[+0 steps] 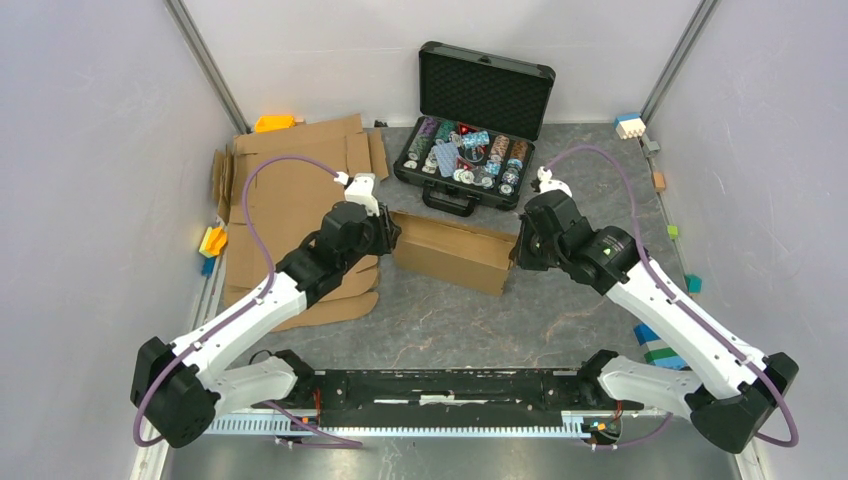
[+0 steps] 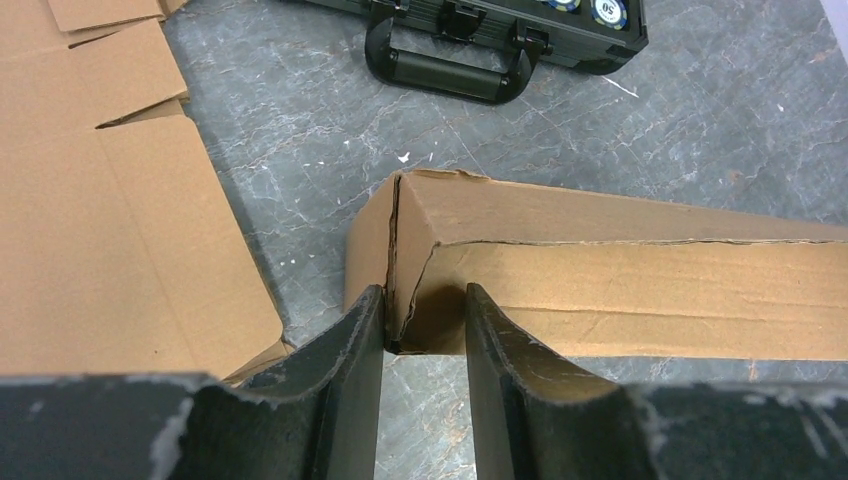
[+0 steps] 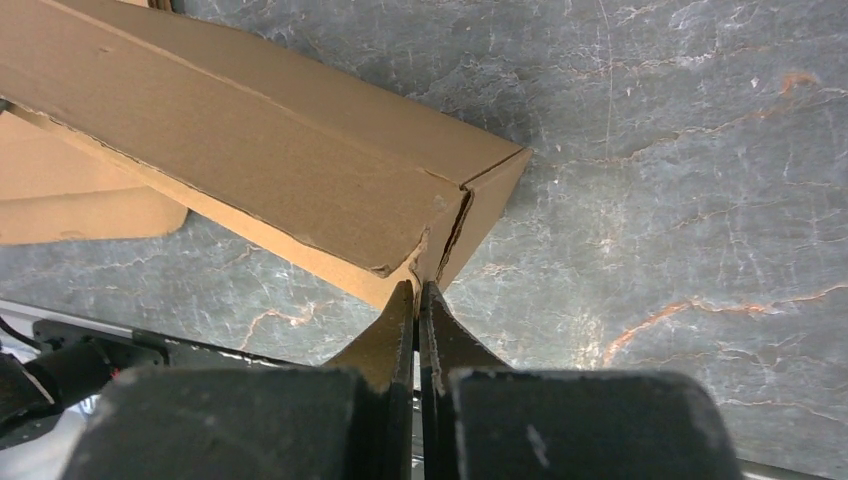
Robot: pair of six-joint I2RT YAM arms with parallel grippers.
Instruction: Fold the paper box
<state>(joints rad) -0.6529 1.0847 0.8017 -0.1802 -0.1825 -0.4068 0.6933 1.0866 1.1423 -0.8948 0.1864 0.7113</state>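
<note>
The paper box (image 1: 450, 250), plain brown cardboard folded into a long narrow shape, lies on the grey table between my two grippers. My left gripper (image 1: 388, 232) is at its left end. In the left wrist view the box (image 2: 620, 270) has its near left corner held between my left gripper's (image 2: 420, 305) fingers, and the left finger (image 2: 365, 330) touches the corner edge. My right gripper (image 1: 520, 250) is at the right end. In the right wrist view it (image 3: 420, 290) is shut on the thin cardboard edge at the corner of the box (image 3: 250, 150).
A black case (image 1: 470, 150) with foam lid and coloured chips stands open just behind the box; its handle (image 2: 445, 72) faces the box. Flat cardboard sheets (image 1: 290, 200) lie at the left. Small coloured blocks (image 1: 212, 240) sit along both table edges.
</note>
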